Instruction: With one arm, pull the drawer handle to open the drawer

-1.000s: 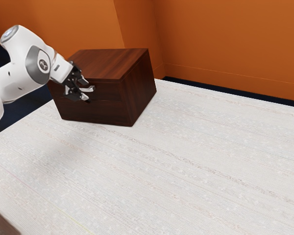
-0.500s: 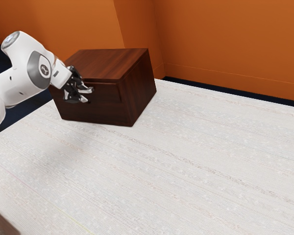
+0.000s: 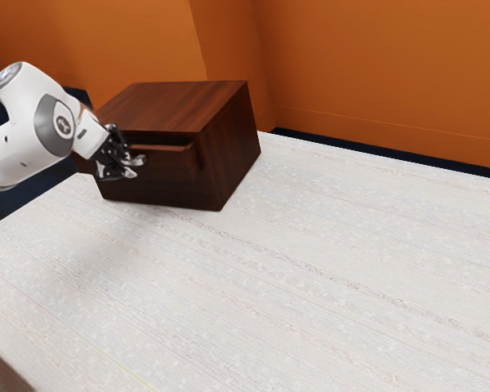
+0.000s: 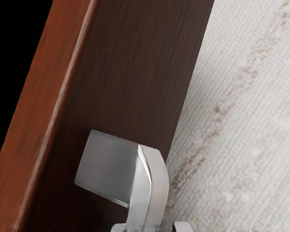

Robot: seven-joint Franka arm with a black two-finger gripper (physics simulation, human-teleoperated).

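Observation:
A dark wooden cabinet [image 3: 224, 135] stands at the back of the white table [image 3: 310, 269], toward the exterior view's left. Its drawer [image 3: 167, 162] sticks out a short way from the cabinet's front, with a narrow gap showing along its top edge. My black gripper [image 3: 122, 164] is at the drawer front, shut on the silver drawer handle [image 3: 137, 160]. In the wrist view the bent silver handle [image 4: 121, 179] stands off the dark drawer front [image 4: 135, 72] just under my hand, with the white table [image 4: 246, 121] beside it.
Orange walls [image 3: 376, 57] rise behind the cabinet and along the table's far edge. A dark floor strip [image 3: 33, 180] lies past the table at the exterior view's left, below my arm. The broad white tabletop stretches toward the exterior view's right and front.
My hand has drawn back toward the exterior view's left with the handle in it. The drawer has slid out of the cabinet, from flush to partly open.

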